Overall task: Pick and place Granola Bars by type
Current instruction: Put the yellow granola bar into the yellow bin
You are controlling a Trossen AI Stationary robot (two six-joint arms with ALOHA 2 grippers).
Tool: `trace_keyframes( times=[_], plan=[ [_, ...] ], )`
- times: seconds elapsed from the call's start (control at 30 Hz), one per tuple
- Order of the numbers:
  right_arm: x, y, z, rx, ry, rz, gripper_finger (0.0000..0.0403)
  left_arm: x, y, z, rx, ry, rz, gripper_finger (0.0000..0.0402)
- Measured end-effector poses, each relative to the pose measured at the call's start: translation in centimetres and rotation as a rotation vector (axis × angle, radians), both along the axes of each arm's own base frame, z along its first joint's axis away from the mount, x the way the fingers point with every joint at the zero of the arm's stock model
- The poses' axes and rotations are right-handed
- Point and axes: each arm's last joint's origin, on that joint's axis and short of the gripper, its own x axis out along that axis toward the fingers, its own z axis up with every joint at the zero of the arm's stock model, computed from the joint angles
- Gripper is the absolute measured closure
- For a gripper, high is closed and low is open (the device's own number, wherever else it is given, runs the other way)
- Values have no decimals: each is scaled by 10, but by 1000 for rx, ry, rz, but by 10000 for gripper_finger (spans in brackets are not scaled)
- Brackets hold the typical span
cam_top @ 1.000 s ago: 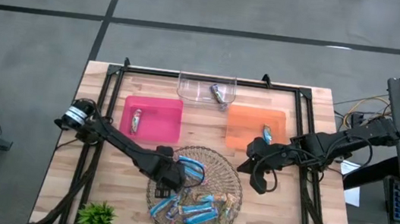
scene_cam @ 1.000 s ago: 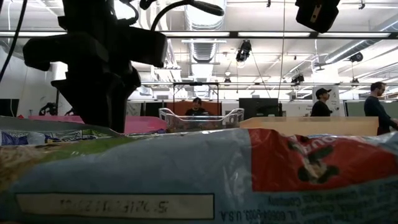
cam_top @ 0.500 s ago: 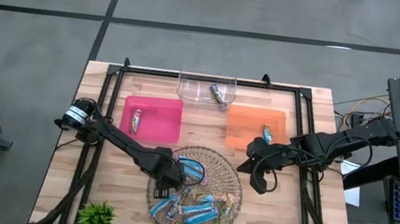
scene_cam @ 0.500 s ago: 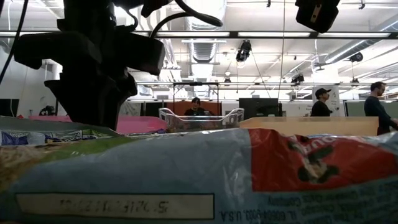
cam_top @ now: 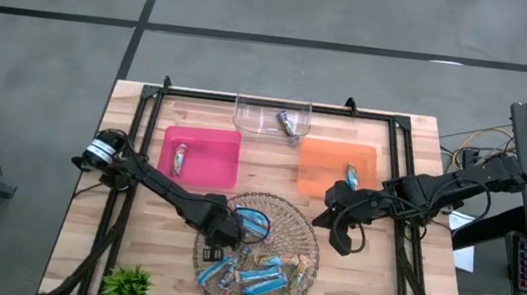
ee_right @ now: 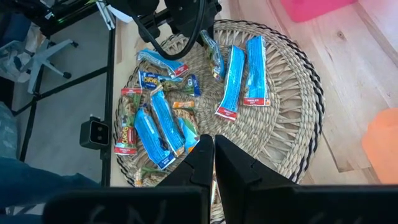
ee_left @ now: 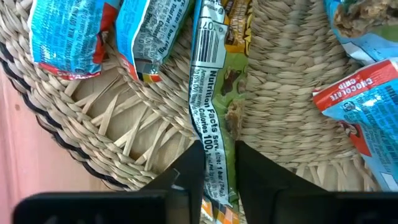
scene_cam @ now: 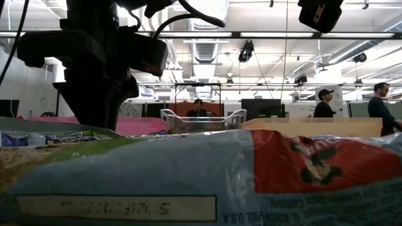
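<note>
A round woven basket (cam_top: 305, 235) near the table's front edge holds several granola bars (cam_top: 263, 276), mostly blue. My left gripper (ee_left: 217, 177) points down into the basket's left part and is closing on a green-wrapped bar (ee_left: 212, 106). In the high view this gripper (cam_top: 225, 228) stands over the bars. My right gripper (cam_top: 341, 240) hangs shut to the right of the basket and holds nothing. Single bars lie in the pink tray (cam_top: 226, 143), the orange tray (cam_top: 322, 160) and the clear tray (cam_top: 252, 116). My left gripper has the green bar's near end (ee_left: 214, 155) between its two fingers (ee_left: 186, 177), one on each long edge. The fingers come from above, pointing down. The bar lies flat on the basket's weave, its other end among the other bars.
A small green plant (cam_top: 129, 282) stands at the front left corner. A black frame (cam_top: 148, 103) runs around the table's sides. The three trays sit in a row beyond the basket. People show far off in the low view.
My left gripper has stayed over the basket's left part, turned a little at the wrist, and drawn its fingers closer together around the green bar. The bars have not moved.
</note>
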Motion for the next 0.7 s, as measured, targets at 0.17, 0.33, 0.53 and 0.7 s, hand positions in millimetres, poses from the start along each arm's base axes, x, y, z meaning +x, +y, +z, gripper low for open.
trace_keyframes(
  times=[0.17,0.33,0.53,0.7],
  plan=[
    [0,0,0,0,0,1,394,0,0,0,-6,0,0,360],
    [0,0,0,0,0,0,394,0,-1,0,-18,1,-2,363],
    [0,0,0,0,0,1,394,0,-1,1,-28,-2,-4,368],
    [0,0,0,0,1,1,394,1,-2,7,-39,-23,-8,373]
  ],
)
